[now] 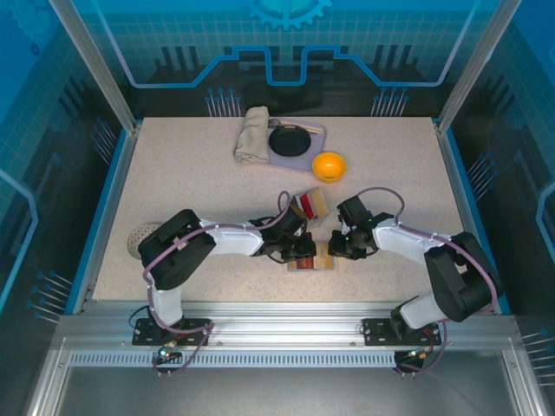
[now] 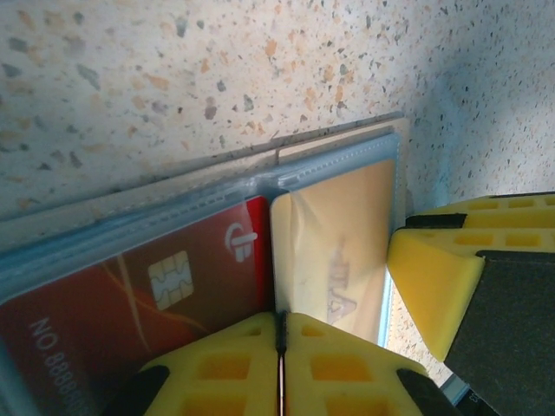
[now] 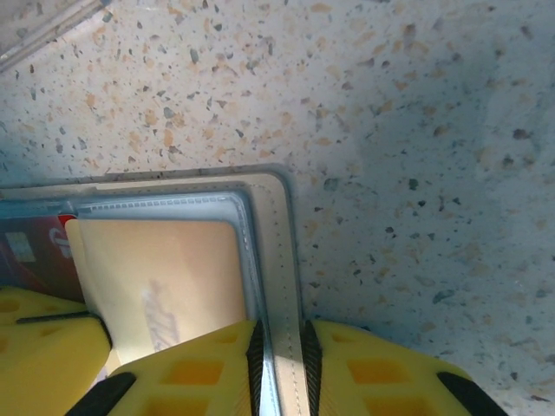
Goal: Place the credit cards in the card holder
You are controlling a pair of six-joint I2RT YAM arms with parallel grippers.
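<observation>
Straddling the card holder [image 3: 283, 260] rim at lower centre, my right gripper [image 3: 277, 351] is part open; my left gripper [image 2: 279, 338] clamps its middle seam.

Left arm [image 1: 186, 247], right arm [image 1: 451, 269]: black joint housings, white link shells, mauve-grey cables [image 1: 381, 191]. Finger pads [image 2: 347, 364]: yellow, square-pocketed, black-backed.

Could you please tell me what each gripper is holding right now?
Left gripper: closed on the card holder, at its middle.
Right gripper: part open around the card holder's cream edge.
</observation>
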